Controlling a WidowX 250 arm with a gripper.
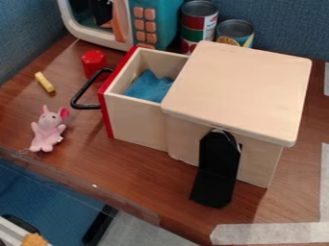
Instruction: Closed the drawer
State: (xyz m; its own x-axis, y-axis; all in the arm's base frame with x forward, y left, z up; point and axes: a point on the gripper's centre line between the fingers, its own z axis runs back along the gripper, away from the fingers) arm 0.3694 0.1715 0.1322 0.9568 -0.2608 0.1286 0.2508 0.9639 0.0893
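Note:
A wooden drawer (136, 117) with a red front stands pulled out from the left side of a pale wooden box (241, 89). Its black handle (82, 91) points left over the table. Blue cloth (149, 86) lies inside the drawer, whose inner end passes under the box's lid.
A pink toy mouse (49, 129), a yellow stick (44, 82) and a red cup-like piece (94, 64) lie near the handle. Behind stand a toy microwave (156, 21) and two cans (198, 24). A black flap hangs down the box front.

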